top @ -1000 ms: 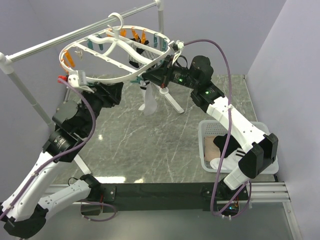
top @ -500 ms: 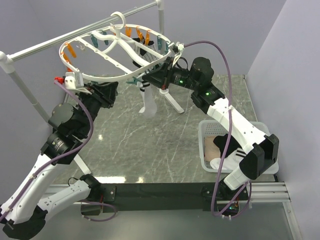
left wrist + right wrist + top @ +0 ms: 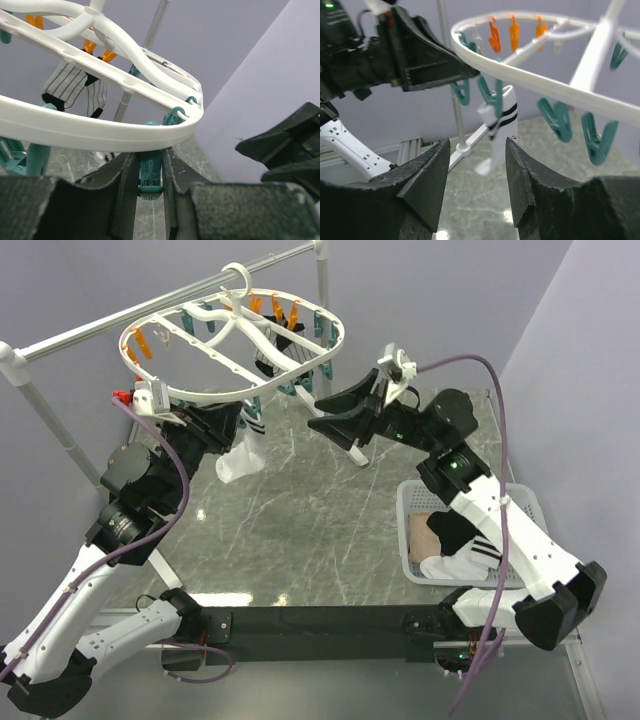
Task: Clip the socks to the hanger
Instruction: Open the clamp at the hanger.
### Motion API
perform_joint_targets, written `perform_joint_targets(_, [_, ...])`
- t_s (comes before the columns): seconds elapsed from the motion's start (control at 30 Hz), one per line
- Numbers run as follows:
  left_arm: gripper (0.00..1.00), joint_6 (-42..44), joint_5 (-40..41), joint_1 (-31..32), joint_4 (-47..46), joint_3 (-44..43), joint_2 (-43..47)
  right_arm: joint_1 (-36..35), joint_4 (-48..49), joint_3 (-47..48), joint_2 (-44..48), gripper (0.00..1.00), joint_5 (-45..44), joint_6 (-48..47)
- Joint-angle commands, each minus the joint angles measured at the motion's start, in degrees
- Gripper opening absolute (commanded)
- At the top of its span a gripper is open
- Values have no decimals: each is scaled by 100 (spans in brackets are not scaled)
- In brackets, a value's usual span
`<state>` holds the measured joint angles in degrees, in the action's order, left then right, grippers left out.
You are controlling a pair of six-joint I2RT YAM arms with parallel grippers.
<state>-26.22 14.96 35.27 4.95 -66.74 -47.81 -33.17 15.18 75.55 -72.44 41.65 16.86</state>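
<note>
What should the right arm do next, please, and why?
Probably close the right gripper up at the hanger, beside the left one: its jaws stand open and empty, and the white striped sock hangs from a teal clip on the hanger, though more socks lie in the basket.

**Three Cameras, One Shared Hanger**

The top external camera looks down from above and behind both arms onto the whole surface [image 3: 300,530]. The left wrist camera peers upward over the left end effector [image 3: 150,172], very close to the hanger [image 3: 100,134] rim just above its tips. The right wrist camera faces the same hanger from farther back, past the right end effector [image 3: 477,150].
</note>
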Motion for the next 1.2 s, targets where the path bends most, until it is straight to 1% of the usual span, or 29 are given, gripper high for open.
perform_joint_targets(0.0, [26,-340,-151,-37,-310,-41,-70,-163,784,-329,266,55,37,-402])
perform_joint_targets(0.07, [26,-498,-195,-37,-293,-50,-79,-426,742,-313,231,56,-121,-657])
perform_joint_targets(0.1, [25,-551,-221,-37,-293,-50,-79,-523,663,-278,196,56,-209,-971])
perform_joint_targets(0.23, [25,-832,-353,-37,-346,-6,-88,-954,407,-5,-58,56,-578,-1510])
perform_joint_targets(0.47, [25,-1061,-380,-37,-223,-94,-167,-1543,486,144,-296,55,-1334,-2327])
perform_joint_targets(0.63, [25,-1157,-354,-37,-240,-41,-97,-1666,486,390,-568,52,-1809,-2381])
perform_joint_targets(0.9, [25,-1281,-327,-37,-319,65,0,-1781,468,706,-885,50,-1695,-2354])
perform_joint_targets(1.17, [25,-1219,-345,-37,-381,100,61,-1807,504,865,-1079,47,-1352,-2231])
